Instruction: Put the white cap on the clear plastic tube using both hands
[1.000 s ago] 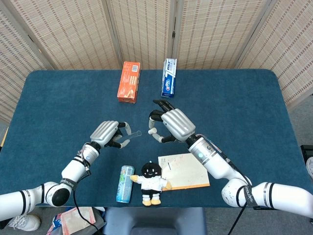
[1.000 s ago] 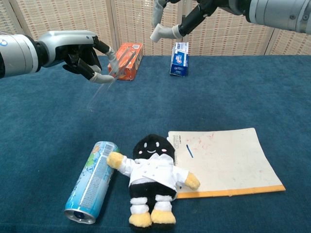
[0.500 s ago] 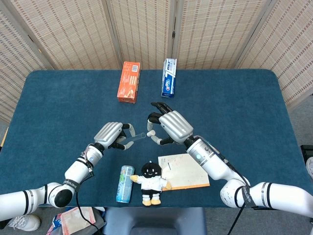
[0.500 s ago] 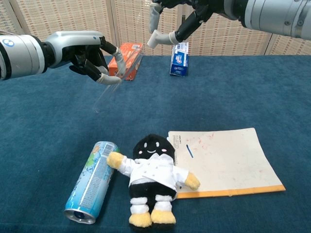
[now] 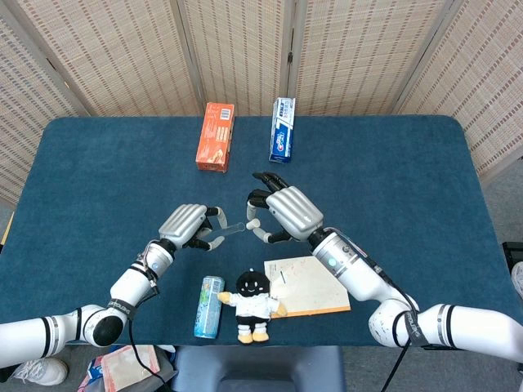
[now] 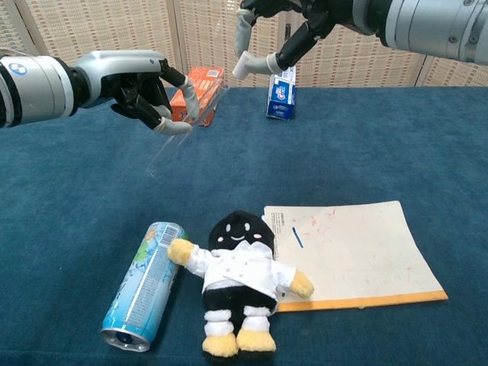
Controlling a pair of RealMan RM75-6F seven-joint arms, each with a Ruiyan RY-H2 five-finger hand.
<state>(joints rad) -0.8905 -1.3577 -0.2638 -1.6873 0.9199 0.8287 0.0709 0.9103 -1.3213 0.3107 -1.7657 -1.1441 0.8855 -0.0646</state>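
My left hand [image 5: 186, 224] grips the clear plastic tube [image 5: 232, 228] above the blue table, left of centre. In the chest view the tube [image 6: 185, 131] slants from upper right down to lower left, below the left hand [image 6: 136, 79]. My right hand [image 5: 286, 211] pinches the small white cap [image 5: 253, 223] between thumb and a finger, just right of the tube's upper end. In the chest view the cap [image 6: 239, 69] hangs a short way up and right of the tube's mouth, held by the right hand [image 6: 305, 21]. Cap and tube are apart.
An orange box [image 5: 216, 136] and a blue toothpaste box [image 5: 283, 131] lie at the back. Near the front edge lie a drink can [image 5: 209, 305], a plush doll [image 5: 252, 304] and a notepad [image 5: 306, 284]. Woven screens stand behind the table.
My left hand has moved right with the tube, bringing its upper end closer to the cap. My right hand has shifted slightly left and down.
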